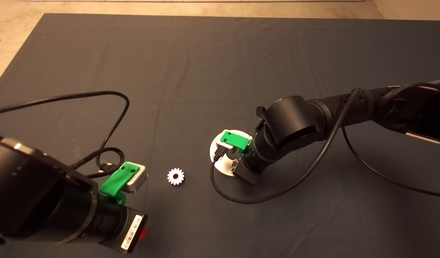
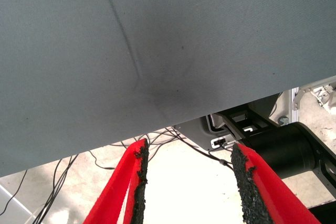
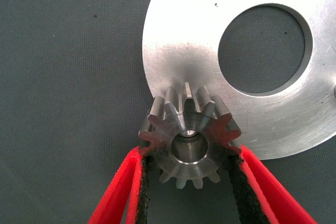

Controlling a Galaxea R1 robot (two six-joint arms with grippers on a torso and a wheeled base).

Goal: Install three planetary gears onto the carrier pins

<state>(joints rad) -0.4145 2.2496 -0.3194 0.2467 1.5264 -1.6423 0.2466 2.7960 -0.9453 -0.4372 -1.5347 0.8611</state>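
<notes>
In the right wrist view my right gripper is shut on a silver planetary gear, its black pads pressed on the teeth at both sides. The gear sits over the rim of the shiny carrier disc, and the tip of one of the carrier pins shows inside its centre hole. From above, the right arm covers most of the disc. A second planetary gear lies flat on the mat, left of the disc. My left gripper waits open at the lower left, holding nothing.
Black cables loop over the mat near the left arm and under the right arm. The dark mat runs far back to a bare floor strip. The left wrist view shows the mat edge, floor cables and a machine base.
</notes>
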